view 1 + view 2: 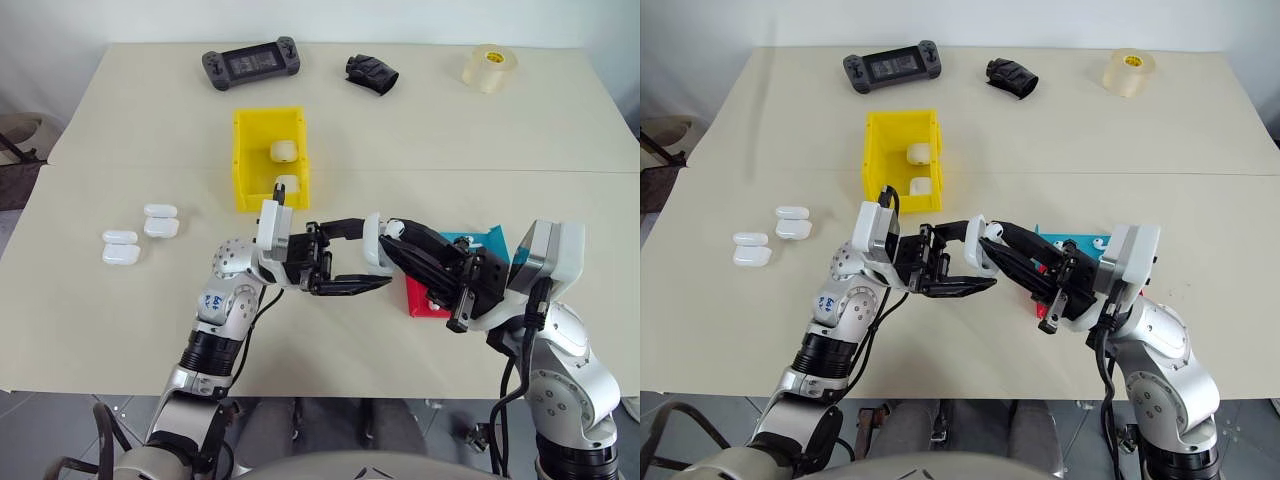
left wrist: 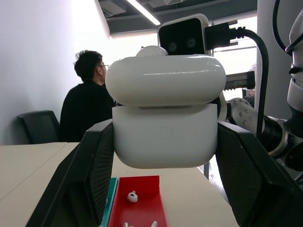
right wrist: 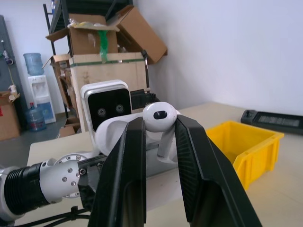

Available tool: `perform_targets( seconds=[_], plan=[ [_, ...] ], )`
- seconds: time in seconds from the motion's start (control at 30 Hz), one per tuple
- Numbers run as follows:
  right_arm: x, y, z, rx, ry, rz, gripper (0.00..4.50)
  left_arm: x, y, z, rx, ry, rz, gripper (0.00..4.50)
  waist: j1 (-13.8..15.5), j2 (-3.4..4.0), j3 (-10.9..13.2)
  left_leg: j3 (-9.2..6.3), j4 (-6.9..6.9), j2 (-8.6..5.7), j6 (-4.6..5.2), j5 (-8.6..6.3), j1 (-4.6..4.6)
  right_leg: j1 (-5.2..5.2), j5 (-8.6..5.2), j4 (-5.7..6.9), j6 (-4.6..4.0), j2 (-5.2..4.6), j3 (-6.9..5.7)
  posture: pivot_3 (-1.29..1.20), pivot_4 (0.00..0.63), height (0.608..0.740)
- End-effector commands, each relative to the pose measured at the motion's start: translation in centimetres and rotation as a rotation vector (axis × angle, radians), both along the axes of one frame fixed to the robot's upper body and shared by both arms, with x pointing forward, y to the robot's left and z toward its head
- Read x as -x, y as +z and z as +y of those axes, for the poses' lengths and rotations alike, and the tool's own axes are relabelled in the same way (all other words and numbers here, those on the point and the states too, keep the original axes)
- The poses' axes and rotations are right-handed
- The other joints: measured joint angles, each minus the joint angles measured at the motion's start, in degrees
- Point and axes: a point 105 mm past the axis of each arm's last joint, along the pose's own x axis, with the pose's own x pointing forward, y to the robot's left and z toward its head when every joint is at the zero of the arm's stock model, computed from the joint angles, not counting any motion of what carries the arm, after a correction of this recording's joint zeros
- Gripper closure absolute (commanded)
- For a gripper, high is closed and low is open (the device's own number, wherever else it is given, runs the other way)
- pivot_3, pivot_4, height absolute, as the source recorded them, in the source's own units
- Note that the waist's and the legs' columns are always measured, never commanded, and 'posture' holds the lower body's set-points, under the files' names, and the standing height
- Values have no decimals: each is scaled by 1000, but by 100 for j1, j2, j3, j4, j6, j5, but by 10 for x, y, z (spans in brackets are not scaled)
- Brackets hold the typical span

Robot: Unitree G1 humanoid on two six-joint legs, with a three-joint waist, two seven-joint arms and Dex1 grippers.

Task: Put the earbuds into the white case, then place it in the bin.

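Both arms meet in mid-air over the desk, forearms bent in toward each other. The left hand points across to the right with its two black fingers shut flat against the sides of the white case, which rides between them, its lid standing open. That case is glossy, hard and light, so I judge it prone to slipping or twisting; the flat side walls, low on the body and clear of the hinge, look like the right place to clamp, as it is held now.

Facing it, the right hand reaches in from the right, fingers nearly together and pinching one of the earbuds by its stem, the rounded head poking up just beside the case. Tiny and slick, it wants a gentle pinch on the stem so the head stays free to seat.

Just below the hands sit a red tray with another earbud and a blue tray. Farther beyond the hands waits the bin, already holding two white cases; two spares lie well off to the left hand's side.
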Motion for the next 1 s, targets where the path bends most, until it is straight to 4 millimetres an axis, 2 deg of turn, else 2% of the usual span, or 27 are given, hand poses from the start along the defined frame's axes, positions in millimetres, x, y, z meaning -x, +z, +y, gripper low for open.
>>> perform_targets(
  seconds=[0.03,0.47,1.0],
  plan=[
    [2,5,3,-22,-6,-44,4005,4,6,0,28,-18,-13,1718,0,0,0,0,0,0,0,0,0,0,0,1,0,0,0,0,150,740],
    [-7,1,-1,-45,-55,-51,4005,8,4,1,3,-61,-26,1718,-2,0,0,1,-2,-1,0,0,1,-1,0,1,0,0,2,0,150,740],
    [-6,-5,-16,28,42,36,4005,4,10,2,33,-36,-30,1718,1,0,0,2,-3,1,1,0,1,0,0,-2,0,0,2,0,150,740]
  ],
)
